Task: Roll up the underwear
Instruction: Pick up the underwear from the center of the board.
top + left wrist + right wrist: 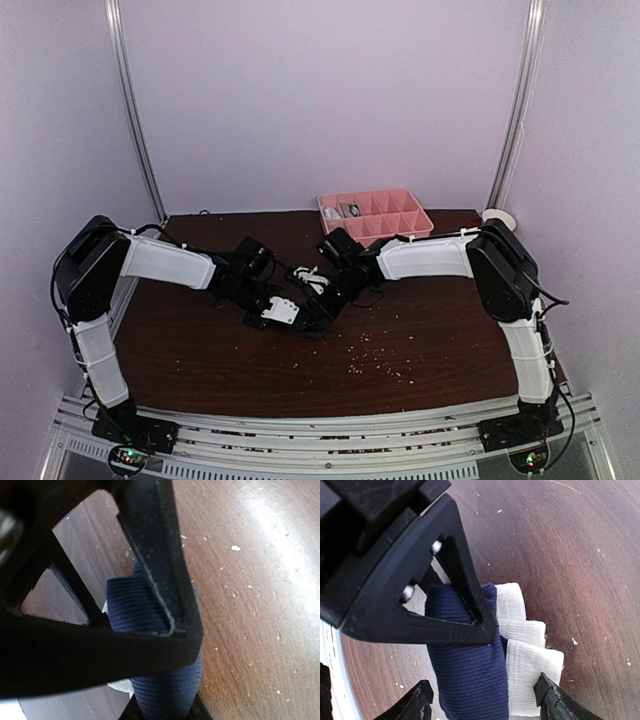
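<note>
Underwear [467, 680]: navy ribbed roll, soft cream waistband folds along one edge. Left end effector [165, 706] pinches it tight; right end effector [485, 702] sits wide open around it, crumb-speckled wood bench [585, 555] beyond.

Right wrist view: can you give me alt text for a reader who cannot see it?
A rolled navy underwear lies on a dark wooden table, its cream-white waistband bunched in folds along one side. The left gripper reaches over the roll, one black triangular finger filling the upper left. Whether it clamps the cloth is unclear.
</note>
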